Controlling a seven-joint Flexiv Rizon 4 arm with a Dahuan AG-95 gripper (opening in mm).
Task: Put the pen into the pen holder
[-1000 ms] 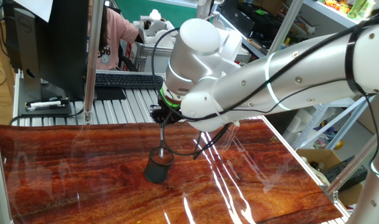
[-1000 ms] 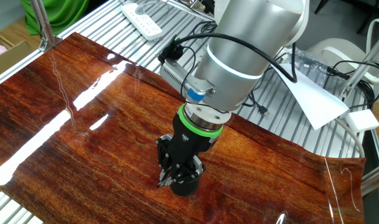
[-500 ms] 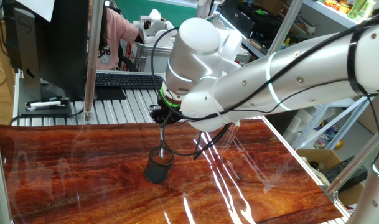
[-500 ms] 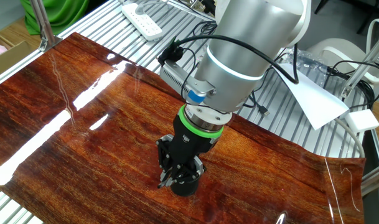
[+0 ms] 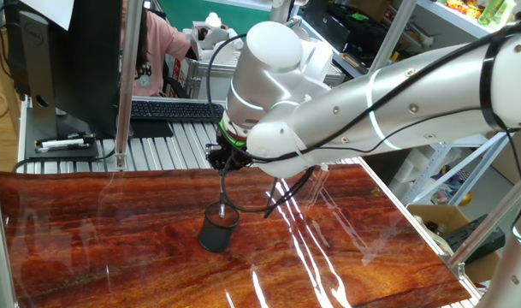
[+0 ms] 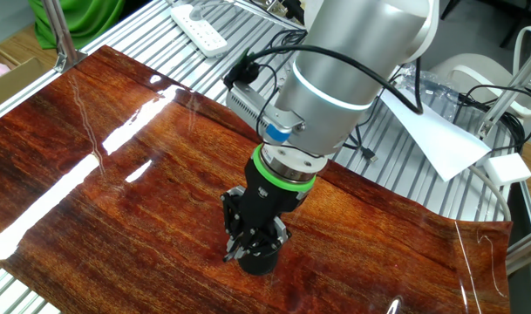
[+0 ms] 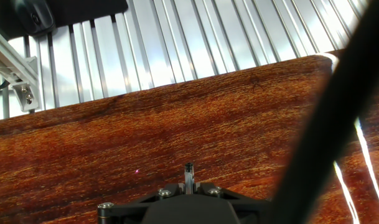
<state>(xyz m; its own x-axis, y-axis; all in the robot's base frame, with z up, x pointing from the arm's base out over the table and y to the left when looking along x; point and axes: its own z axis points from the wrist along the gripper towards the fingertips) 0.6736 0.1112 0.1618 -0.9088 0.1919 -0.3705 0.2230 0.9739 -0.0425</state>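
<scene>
Thin black pen (image 5: pixel 223 190) upright, lower end inside black mesh pen holder (image 5: pixel 217 231); gripper (image 6: pixel 252 247) closed on pen; keyboard (image 5: pixel 174 110) behind wood-grain table (image 5: pixel 89 248).

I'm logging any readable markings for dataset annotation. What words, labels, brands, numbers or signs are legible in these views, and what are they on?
No text is legible in any view.
The pen holder, the pen and the end effector: no markings visible.
The white robot arm: no readable brand or number.
The pink shirt in the background: a dark print, too small and blurred to read.
The keyboard: key legends too small to read.
</scene>
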